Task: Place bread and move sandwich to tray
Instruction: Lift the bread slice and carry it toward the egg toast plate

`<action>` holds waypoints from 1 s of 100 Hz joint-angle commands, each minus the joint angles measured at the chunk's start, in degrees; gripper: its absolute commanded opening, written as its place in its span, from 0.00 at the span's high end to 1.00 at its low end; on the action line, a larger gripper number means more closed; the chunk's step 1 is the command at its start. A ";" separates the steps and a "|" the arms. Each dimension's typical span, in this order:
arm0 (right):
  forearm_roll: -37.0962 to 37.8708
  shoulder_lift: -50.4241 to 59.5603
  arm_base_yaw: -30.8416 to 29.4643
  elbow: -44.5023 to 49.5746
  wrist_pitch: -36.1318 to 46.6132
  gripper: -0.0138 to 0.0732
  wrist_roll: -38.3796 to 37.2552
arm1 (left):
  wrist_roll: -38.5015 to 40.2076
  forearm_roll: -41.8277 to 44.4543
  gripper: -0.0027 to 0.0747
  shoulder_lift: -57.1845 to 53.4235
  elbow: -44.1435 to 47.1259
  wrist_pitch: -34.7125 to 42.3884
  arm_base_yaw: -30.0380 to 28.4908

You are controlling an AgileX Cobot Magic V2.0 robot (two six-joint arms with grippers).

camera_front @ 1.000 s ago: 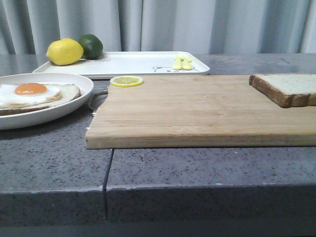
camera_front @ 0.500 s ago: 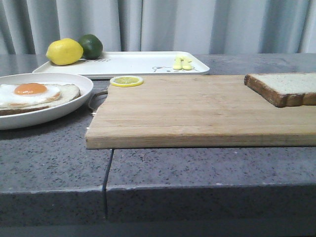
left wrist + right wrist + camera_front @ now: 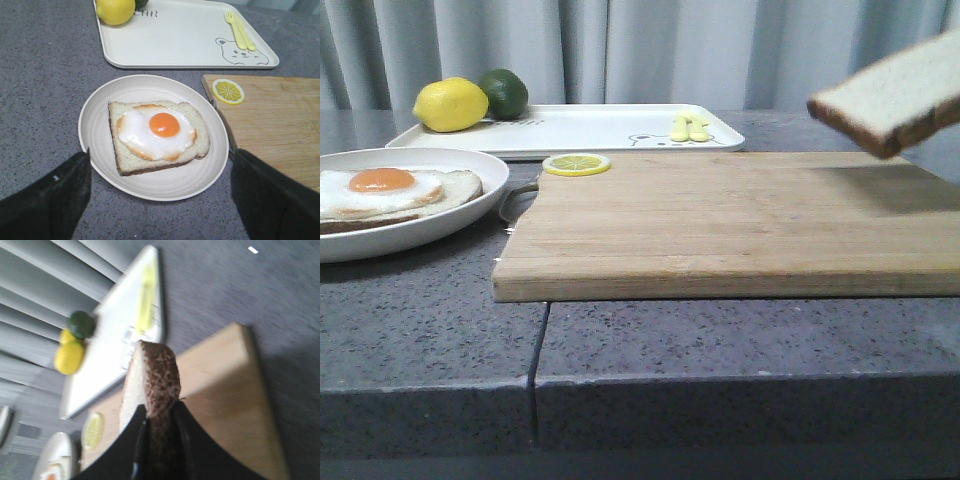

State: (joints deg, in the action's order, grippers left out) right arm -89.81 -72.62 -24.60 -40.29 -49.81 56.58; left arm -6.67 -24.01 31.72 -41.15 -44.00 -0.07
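We see the right gripper [image 3: 159, 437] pinching the bread [image 3: 890, 95], which hangs tilted in the air above the cutting board's [image 3: 720, 225] far right corner. The sandwich [image 3: 155, 135] sits just left of the board, with the left gripper [image 3: 160, 195] spread wide above it. The tray [image 3: 590, 128] lies behind the board; the right wrist view is blurry, so finer detail there seems uncertain.

The tray [image 3: 170, 40] carries printed dark letters near the lemon [image 3: 116, 10]; only "CAR" can be read, the rest being hidden. Nothing else bears writing.
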 commanded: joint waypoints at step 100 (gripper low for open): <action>-18.02 -13.70 57.01 -25.26 29.73 0.97 -5.01 | 0.42 -1.69 0.27 0.70 -1.90 3.35 0.03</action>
State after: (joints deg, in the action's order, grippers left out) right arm -103.09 -84.67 30.53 -60.43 -19.00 52.45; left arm -6.67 -24.01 31.72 -41.15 -44.00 -0.07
